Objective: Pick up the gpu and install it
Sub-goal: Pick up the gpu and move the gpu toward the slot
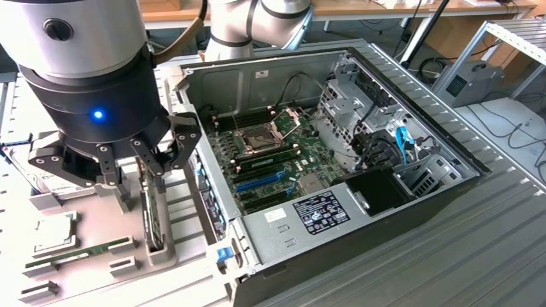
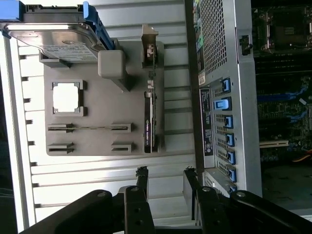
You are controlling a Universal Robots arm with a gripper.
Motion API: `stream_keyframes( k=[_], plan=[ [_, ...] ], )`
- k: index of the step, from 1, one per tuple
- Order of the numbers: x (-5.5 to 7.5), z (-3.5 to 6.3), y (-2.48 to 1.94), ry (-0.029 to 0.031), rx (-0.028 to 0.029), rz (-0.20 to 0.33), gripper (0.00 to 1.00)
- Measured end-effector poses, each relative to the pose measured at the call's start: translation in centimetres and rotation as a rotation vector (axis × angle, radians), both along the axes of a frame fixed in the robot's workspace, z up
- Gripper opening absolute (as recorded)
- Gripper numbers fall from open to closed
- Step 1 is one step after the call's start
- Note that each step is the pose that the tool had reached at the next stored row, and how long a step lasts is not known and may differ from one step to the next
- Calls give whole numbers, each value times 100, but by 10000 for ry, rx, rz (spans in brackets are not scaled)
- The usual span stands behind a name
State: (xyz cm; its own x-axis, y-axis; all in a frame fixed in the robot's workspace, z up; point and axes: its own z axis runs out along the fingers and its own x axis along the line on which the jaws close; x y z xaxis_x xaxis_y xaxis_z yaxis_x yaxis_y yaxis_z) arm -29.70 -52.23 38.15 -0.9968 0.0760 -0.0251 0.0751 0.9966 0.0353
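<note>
The gpu (image 1: 153,220) is a thin black card that stands on its edge in a slot of the grey holder plate (image 1: 183,256), beside the open computer case (image 1: 282,233). My gripper (image 1: 137,176) hangs well above the card's near end, open, with nothing between its fingers. In the wrist view the gpu (image 2: 150,122) runs lengthwise ahead of my gripper (image 2: 165,176), and its metal bracket end (image 2: 149,41) is the farther end. The motherboard (image 1: 265,153) lies bare inside the case, with blue expansion slots (image 1: 256,182).
The holder plate (image 2: 97,141) also carries a silver hard drive (image 2: 53,41) in a blue frame, a square processor (image 2: 66,97) and a narrow memory stick (image 2: 92,128). The case's rear panel (image 2: 219,97) with blue latches stands close beside the card. A person's desk and cables lie behind.
</note>
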Motion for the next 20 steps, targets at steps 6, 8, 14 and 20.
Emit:
stream_keyframes(
  k=[6, 8, 14, 20],
  plan=[
    [-16, -7, 0, 0, 1, -1, 42],
    [-21, -10, 0, -1, 0, 1, 42],
    [-36, -18, 0, 0, 0, 0, 42],
    [-43, -23, 0, 0, -1, 0, 42]
  ],
)
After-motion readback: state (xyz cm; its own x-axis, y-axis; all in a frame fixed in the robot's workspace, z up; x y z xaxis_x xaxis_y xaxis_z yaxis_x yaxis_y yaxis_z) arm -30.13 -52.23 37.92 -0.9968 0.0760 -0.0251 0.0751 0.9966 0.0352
